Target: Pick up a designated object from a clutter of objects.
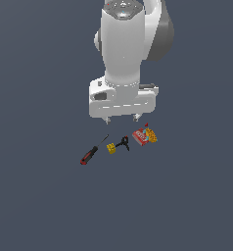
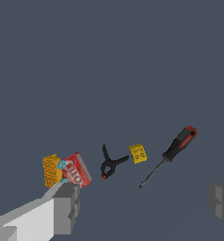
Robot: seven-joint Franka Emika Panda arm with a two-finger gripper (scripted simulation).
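Observation:
The designated object, a small yellow studded brick [image 1: 111,148] [image 2: 138,153], lies on the grey floor in the middle of the clutter. A black clamp [image 1: 123,143] [image 2: 110,164] sits right beside it, apart from it. My gripper [image 1: 122,118] [image 2: 142,207] hangs open above the clutter, holding nothing. In the wrist view its two grey fingers [image 2: 67,207] stand far apart, one before the snack box and the other at the picture's edge. The brick is lower than the fingertips and untouched.
A red-and-black-handled screwdriver [image 1: 93,151] [image 2: 172,153] lies on the brick's other side, toward the exterior view's left. A red flat box [image 1: 145,135] [image 2: 67,170] and an orange-yellow toy part against it lie toward the exterior view's right, beyond the clamp. The white arm rises behind.

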